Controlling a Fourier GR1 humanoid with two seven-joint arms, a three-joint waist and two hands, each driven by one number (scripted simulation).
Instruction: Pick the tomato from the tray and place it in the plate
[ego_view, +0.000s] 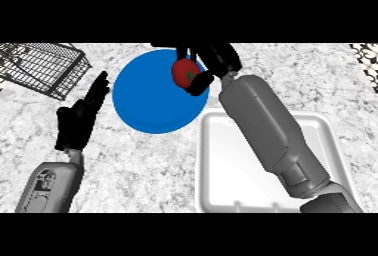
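Observation:
The red tomato with a green stem spot sits in my right hand, whose black fingers and thumb curl round it. It is held over the upper right part of the round blue plate. The white tray lies at the lower right, partly hidden by my right forearm, and nothing shows in its visible part. My left hand rests open to the left of the plate, fingers straight and pointing up.
A dark wire basket stands at the upper left, close to the left hand's fingertips. A patterned floor shows at the upper right corner. Marbled counter surrounds the plate and tray.

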